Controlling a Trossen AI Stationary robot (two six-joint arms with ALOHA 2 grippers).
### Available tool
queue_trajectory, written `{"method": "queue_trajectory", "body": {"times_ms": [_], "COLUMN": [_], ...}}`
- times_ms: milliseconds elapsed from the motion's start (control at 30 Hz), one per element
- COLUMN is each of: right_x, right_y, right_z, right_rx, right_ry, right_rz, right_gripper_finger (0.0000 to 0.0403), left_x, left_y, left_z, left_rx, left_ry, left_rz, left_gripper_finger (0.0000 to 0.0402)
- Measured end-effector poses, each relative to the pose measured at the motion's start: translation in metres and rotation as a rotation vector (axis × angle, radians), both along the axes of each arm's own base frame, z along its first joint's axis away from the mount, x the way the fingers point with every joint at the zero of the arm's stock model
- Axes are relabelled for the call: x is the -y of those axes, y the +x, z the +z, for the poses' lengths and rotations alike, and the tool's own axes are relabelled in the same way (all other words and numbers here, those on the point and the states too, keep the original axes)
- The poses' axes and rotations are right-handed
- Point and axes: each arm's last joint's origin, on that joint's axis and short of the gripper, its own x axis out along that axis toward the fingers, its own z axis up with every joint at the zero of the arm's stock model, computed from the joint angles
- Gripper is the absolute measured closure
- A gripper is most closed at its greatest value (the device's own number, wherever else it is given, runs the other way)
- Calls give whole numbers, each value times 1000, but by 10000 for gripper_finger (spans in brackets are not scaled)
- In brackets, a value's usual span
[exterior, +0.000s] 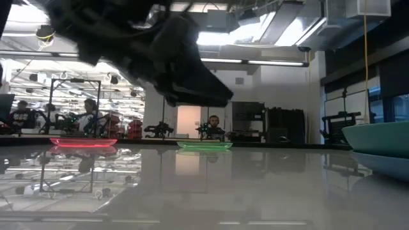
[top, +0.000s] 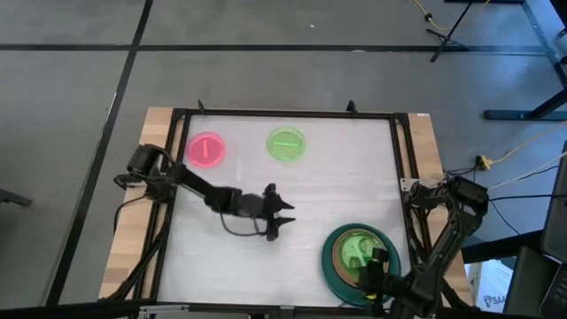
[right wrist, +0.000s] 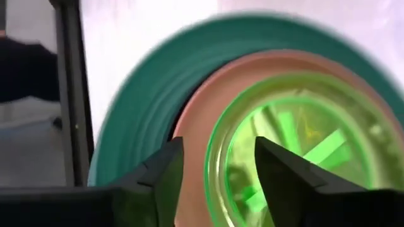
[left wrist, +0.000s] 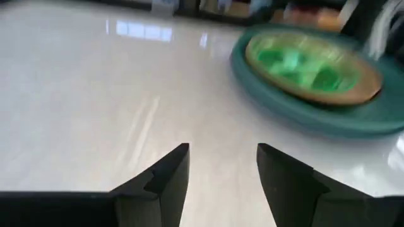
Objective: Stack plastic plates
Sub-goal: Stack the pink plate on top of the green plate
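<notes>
A stack of teal, orange and green plates stands near the desk's front right corner. Pink plate and green plate remain unstacked at the far edge. Left end effector spread, empty; right end effector spread above the stack.

Left gripper mid-table, right gripper near edge, both fingers parted.
</notes>
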Motion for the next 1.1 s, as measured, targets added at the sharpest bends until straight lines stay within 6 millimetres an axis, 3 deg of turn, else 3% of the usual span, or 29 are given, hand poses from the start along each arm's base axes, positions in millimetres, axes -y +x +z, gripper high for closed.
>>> {"method": "queue_trajectory", "body": {"times_ms": [200,333,467,600,833,1100], "right_x": [2,5,7,14,25,32], "right_y": [-9,-8,-9,-11,-17,-19], "right_z": [7,9,8,-2,-22,-29], "right_rx": [171,254,290,300,291,312], "right_ry": [-149,-254,-314,-353,-371,-394], "right_rz": [30,71,88,78,48,28], "right_gripper_finger": [206,205,205,205,205,205], "left_x": [-27,-38,-61,-92,-146,-171], "left_y": [4,-13,-44,-76,-115,-132], "left_z": [36,60,72,67,35,25], "left_rx": [-291,-405,-559,-692,-891,-959], "left_ry": [28,90,118,75,-121,-123], "left_rz": [85,198,350,509,679,807], "left_gripper_finger": [226,226,227,227,227,227]}}
